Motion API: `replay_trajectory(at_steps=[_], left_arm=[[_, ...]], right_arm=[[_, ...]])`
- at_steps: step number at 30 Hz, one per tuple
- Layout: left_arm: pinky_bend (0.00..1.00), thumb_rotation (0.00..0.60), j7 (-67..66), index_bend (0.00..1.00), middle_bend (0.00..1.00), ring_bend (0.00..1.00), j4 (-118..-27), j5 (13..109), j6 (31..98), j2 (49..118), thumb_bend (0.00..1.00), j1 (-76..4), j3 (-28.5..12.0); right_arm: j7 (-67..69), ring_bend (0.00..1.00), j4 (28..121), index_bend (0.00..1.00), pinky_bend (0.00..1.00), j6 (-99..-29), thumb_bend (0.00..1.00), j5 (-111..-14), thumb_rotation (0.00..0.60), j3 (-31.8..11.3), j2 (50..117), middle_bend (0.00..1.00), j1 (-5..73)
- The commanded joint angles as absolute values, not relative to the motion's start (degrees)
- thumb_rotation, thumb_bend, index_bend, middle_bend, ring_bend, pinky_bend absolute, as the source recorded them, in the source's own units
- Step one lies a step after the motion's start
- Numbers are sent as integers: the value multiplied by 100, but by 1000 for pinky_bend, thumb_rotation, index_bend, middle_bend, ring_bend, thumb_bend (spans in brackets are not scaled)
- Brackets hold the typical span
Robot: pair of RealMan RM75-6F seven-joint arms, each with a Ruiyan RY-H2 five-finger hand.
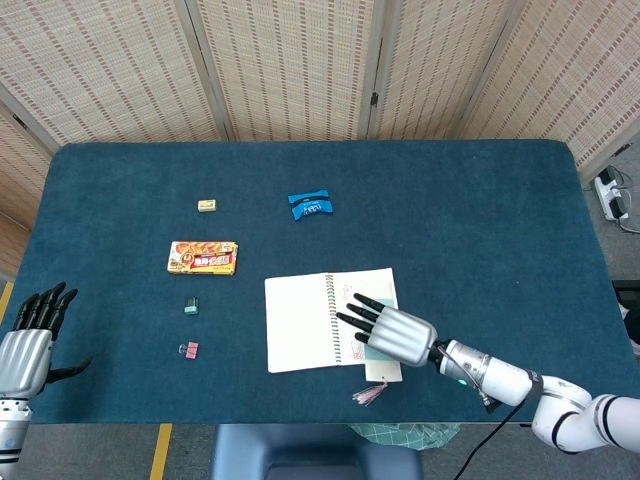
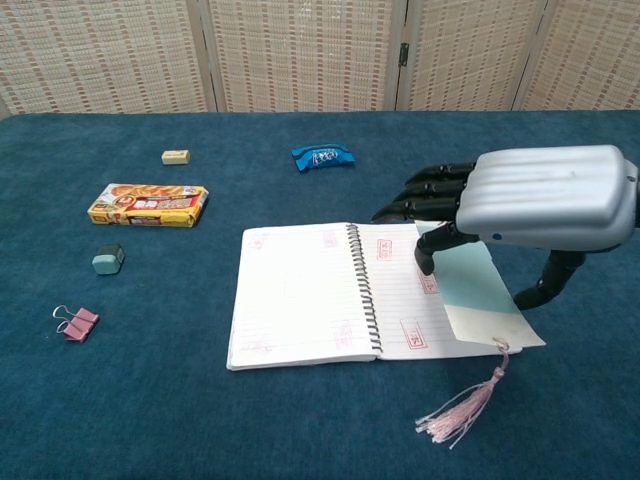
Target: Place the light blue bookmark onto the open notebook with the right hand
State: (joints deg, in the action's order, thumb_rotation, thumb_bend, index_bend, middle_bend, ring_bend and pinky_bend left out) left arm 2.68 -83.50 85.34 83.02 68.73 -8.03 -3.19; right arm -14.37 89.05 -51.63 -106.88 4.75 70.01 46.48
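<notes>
The open spiral notebook (image 1: 300,322) (image 2: 295,290) lies at the table's front centre. My right hand (image 1: 395,330) (image 2: 540,200) hovers low over its right page. It holds the light blue bookmark (image 2: 478,295) (image 1: 383,371) between a finger and the thumb. The bookmark is held above the right page, its lower end past the notebook's front edge. Its pink tassel (image 2: 460,415) (image 1: 367,395) trails on the blue cloth. My left hand (image 1: 30,345) hovers at the table's front left corner, holding nothing, fingers apart.
Left of the notebook are a snack box (image 1: 203,257) (image 2: 148,204), a small green block (image 1: 191,307) (image 2: 108,260) and a pink binder clip (image 1: 188,348) (image 2: 76,322). Farther back lie a yellowish eraser (image 1: 207,205) (image 2: 176,157) and a blue packet (image 1: 311,204) (image 2: 322,157).
</notes>
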Motion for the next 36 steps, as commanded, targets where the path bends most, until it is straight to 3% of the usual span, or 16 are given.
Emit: replay_trajectory(at_steps=[1, 14, 36], left_arm=[[12, 600, 283, 0, 0, 0, -8341, 8509, 8301, 6873, 134, -800, -332], [12, 600, 373, 0, 0, 0, -8306, 8452, 8280, 6864, 135, -802, -351], [12, 600, 454, 0, 0, 0, -8338, 8381, 8246, 6802, 132, -789, -364]], right_arm=[[-1372, 55, 8315, 526, 0, -5149, 166, -11013, 600, 557, 7352, 48, 4835], [-776, 60, 6930, 534, 0, -5602, 166, -11567, 600, 704, 8230, 60, 5241], [-873, 61, 6136, 535, 0, -5633, 168, -11294, 600, 791, 8825, 74, 5297]])
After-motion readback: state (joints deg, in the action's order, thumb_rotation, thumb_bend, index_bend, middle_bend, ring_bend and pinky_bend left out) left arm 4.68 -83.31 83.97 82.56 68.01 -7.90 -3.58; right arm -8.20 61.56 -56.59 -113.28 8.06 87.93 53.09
